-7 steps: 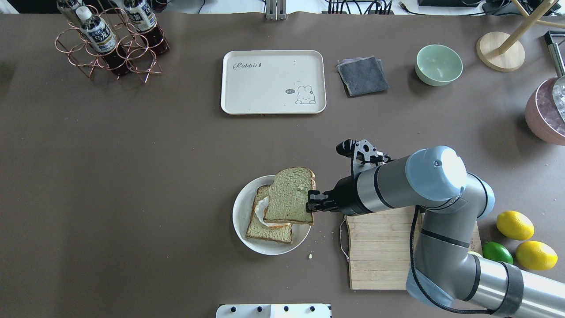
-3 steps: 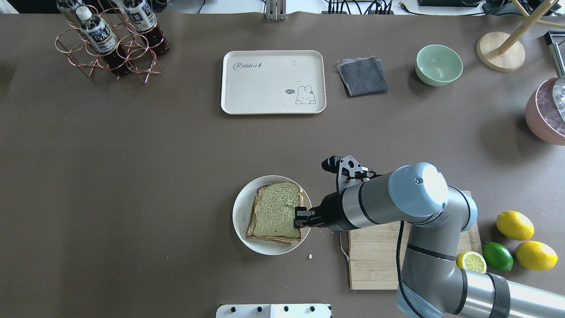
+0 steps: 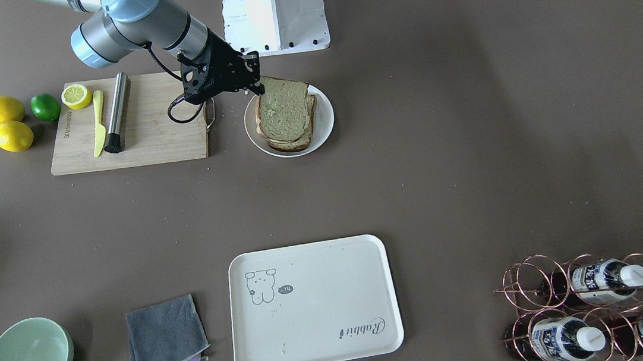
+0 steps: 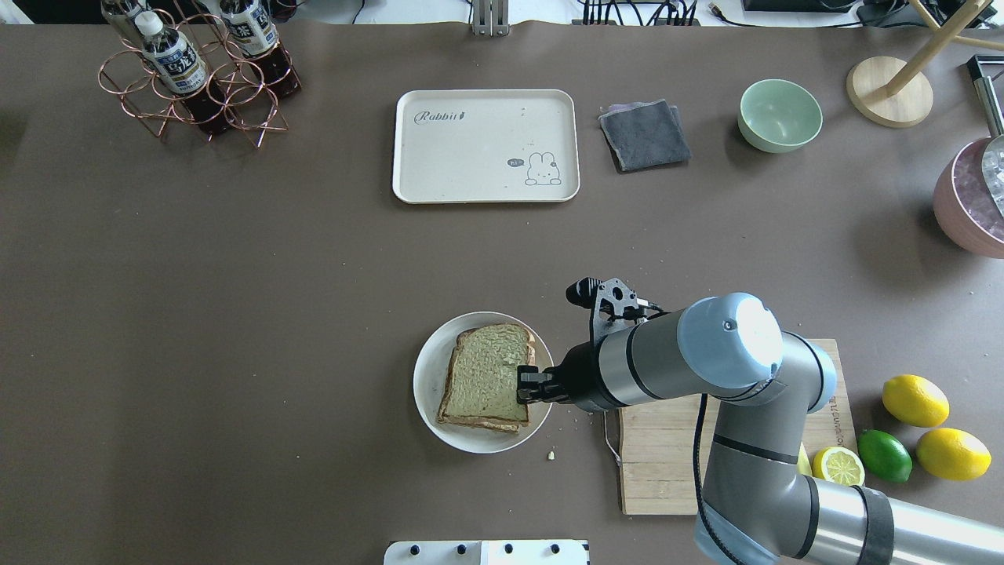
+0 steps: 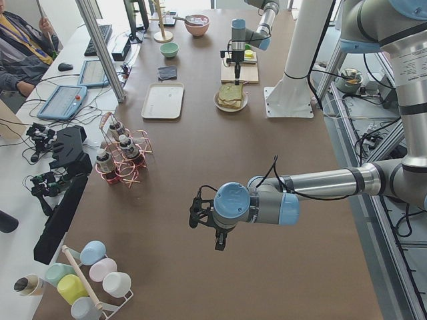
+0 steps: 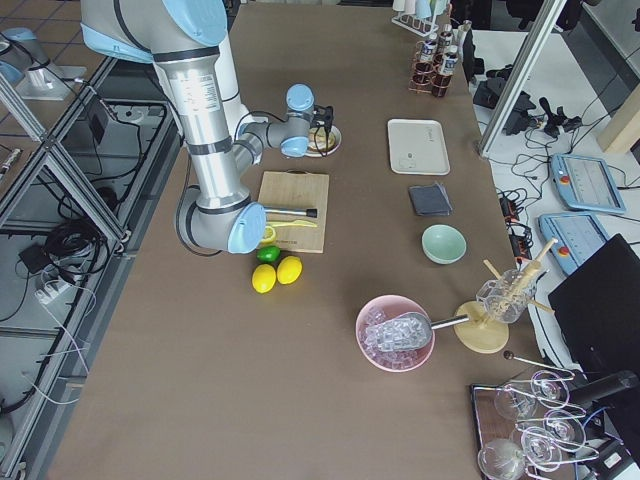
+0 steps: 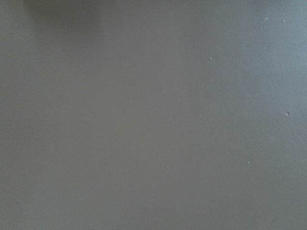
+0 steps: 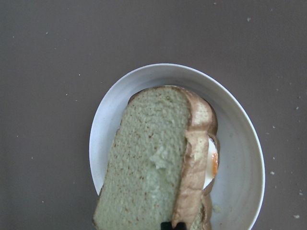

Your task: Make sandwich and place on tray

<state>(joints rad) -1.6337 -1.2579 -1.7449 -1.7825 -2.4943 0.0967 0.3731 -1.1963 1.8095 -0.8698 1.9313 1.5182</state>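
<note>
While the right gripper point(image 4: 522, 385) pinches its top slice point(image 8: 148, 158), the sandwich point(image 3: 285, 115) sits on a plate point(image 4: 427, 377) just ahead of the jaws. Greenish-tan crumb, brown crust — egg point(image 8: 211, 162) edge showing between slices.

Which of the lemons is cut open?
The lemon half on the wooden cutting board, beside the yellow knife, cut face up. The two other lemons are whole, off the board next to the lime.
</note>
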